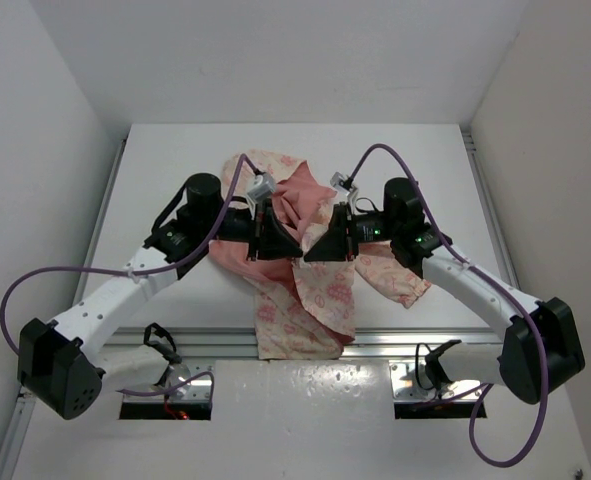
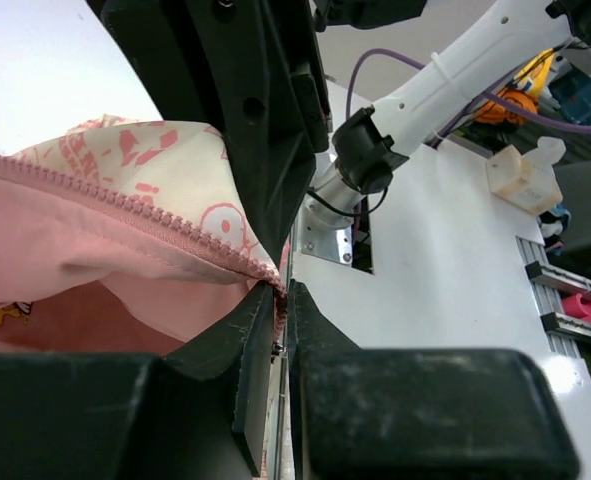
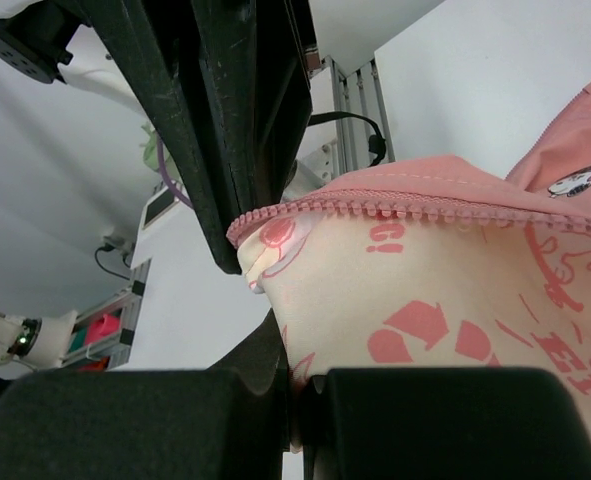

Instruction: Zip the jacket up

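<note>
The left tool (image 2: 280, 318) is clenched: its two dark fingers meet on the end of the pink zipper (image 2: 125, 205), pinching that edge of the jacket (image 2: 85, 265) right at the tips. From the pinch the zipper teeth run away up and to the left of this tool, with cream fabric printed in pink above them and plain salmon lining below. A small yellow-and-dark printed patch sits on the lining at the far left of this view; it is too small to read.

The right tool (image 3: 288, 372) is also clenched, with cream printed fabric drawn down into the seam between its fingers. Just above and to the right of its tips the print shows a pink recycling symbol and large pink letters, cut off by the frame and not readable as a whole word. Beyond them runs the zipper tape, and farther right a small label (image 3: 579, 183) on the pink lining carries a cartoon figure.

From above, the two tools face each other close together over the middle of the jacket. It lies spread on the white tabletop (image 1: 175, 160), its hem hanging over the near edge between the arm bases and its hood beyond the tools.
</note>
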You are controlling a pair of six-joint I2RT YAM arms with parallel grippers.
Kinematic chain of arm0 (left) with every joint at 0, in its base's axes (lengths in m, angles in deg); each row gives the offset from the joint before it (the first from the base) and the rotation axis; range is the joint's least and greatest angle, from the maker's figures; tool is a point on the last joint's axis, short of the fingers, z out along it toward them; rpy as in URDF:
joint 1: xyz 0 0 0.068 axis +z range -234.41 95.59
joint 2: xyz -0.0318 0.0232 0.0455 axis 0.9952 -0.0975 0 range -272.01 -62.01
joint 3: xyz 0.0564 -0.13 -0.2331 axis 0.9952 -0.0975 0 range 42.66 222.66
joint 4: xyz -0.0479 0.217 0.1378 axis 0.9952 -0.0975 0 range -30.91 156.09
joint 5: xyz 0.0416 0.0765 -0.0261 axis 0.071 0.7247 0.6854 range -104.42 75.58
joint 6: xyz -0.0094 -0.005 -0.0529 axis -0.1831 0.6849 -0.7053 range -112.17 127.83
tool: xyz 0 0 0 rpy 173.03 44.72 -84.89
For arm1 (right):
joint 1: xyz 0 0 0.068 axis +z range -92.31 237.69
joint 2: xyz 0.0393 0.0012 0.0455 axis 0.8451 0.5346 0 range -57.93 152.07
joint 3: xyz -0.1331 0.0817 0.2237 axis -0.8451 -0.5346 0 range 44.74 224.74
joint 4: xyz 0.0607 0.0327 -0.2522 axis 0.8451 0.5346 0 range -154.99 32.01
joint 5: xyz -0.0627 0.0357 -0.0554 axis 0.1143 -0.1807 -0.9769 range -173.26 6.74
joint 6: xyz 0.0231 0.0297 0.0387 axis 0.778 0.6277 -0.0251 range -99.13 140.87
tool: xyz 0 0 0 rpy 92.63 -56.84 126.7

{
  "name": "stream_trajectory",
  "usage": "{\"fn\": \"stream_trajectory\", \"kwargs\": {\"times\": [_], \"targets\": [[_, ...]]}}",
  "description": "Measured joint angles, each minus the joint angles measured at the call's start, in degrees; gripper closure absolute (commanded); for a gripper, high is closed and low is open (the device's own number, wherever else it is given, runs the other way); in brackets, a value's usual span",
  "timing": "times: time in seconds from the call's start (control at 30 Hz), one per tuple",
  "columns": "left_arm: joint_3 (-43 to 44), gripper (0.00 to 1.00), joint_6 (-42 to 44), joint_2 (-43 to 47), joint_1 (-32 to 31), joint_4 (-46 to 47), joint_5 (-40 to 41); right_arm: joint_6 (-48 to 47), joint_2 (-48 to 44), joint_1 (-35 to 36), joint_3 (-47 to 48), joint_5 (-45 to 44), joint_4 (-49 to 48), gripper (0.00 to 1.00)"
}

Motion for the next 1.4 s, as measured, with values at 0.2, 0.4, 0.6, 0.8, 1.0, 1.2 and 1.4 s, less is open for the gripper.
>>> {"fn": "stream_trajectory", "kwargs": {"times": [0.2,0.4,0.6,0.8,1.0,1.2,1.4], "targets": [[0.0,0.65,-0.3,-0.3,-0.5,-0.1,0.1,-0.2,0.0,-0.2,0.0,0.0,-0.1,1.00],[-0.2,0.72,-0.3,-0.5,-1.0,0.0,1.6,2.1,0.0,-0.8,0.0,0.0,-2.7,1.00],[-0.3,0.97,-0.1,-0.9,-1.0,0.2,2.6,2.9,0.0,-0.8,0.0,0.5,-3.2,0.90],[-0.5,1.00,-1.6,-1.0,-1.0,1.7,3.7,-4.0,-1.0,-1.5,0.4,-0.2,5.5,0.29],[-1.2,1.00,-6.2,-1.0,-1.5,6.0,5.8,-11.3,-7.4,-7.3,0.5,-2.0,17.0,0.27],[-1.4,1.00,-10.9,-3.8,-3.6,11.0,6.2,-4.2,-10.4,-9.8,-0.2,-1.5,10.1,0.27],[-1.4,1.00,-15.6,-7.6,-4.0,13.5,7.1,7.2,-6.6,-8.6,-0.5,0.2,-0.2,0.36]]}}
